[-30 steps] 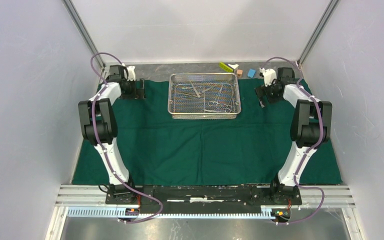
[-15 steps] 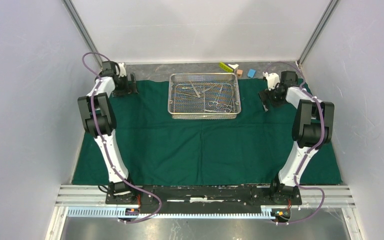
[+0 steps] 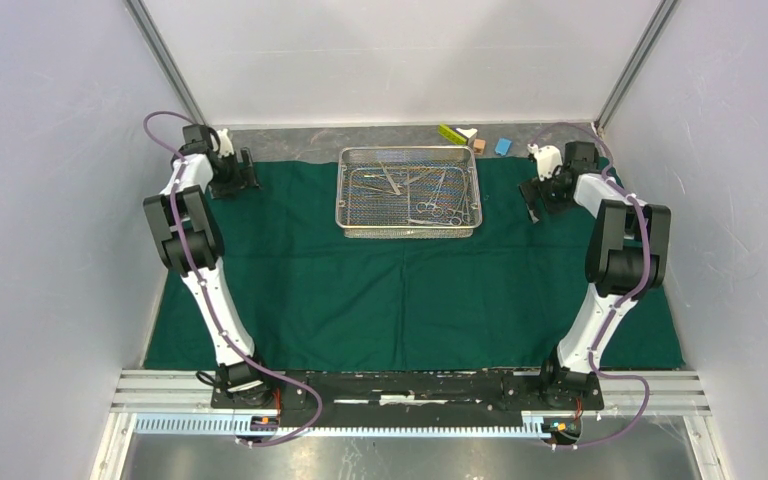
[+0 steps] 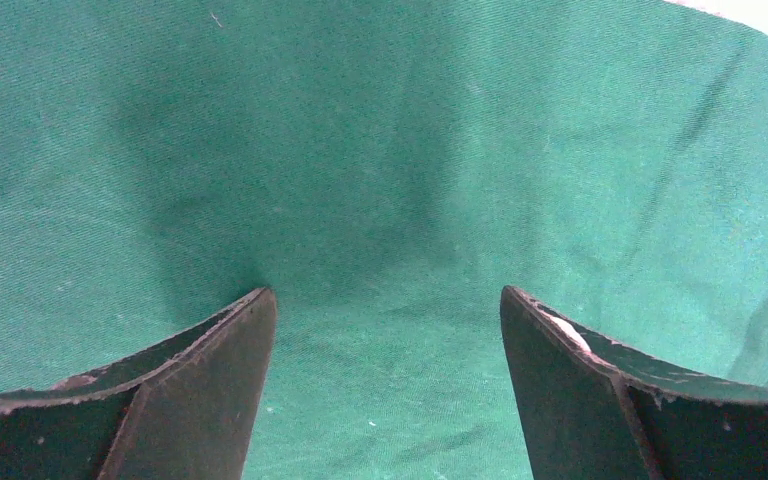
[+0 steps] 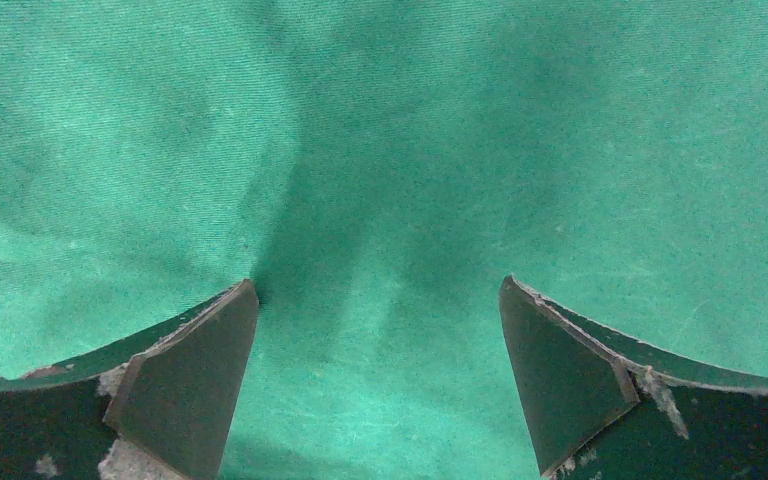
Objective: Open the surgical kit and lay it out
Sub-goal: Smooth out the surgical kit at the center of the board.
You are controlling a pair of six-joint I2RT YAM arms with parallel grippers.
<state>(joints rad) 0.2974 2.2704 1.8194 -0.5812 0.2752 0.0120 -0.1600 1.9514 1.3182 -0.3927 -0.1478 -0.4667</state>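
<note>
- A dark green cloth [image 3: 400,290] lies spread flat across the table [image 3: 360,137], reaching from just ahead of the arm bases to near the far edge.
- A rectangular silver wire-mesh tray [image 3: 341,192] sits on the far middle of the cloth, between the two arms. Slim steel ring-handled instruments [image 3: 440,208] lie loose inside it.
- The left gripper [image 3: 238,175] is low at the cloth's far left corner, well apart from the tray. Its fingers [image 4: 210,380] are spread wide, with only green fabric between them.
- The right gripper [image 3: 537,200] is low over the far right of the cloth, near the tray's right side but not touching it. It is also spread wide and grasps nothing (its wrist view shows only cloth weave).
- Whether either gripper's tips touch the fabric cannot be told.
- Beyond the tray, on bare table, sit three small blocks: yellow-green [image 3: 450,133], brown [image 3: 478,146] and blue [image 3: 502,146].
</note>
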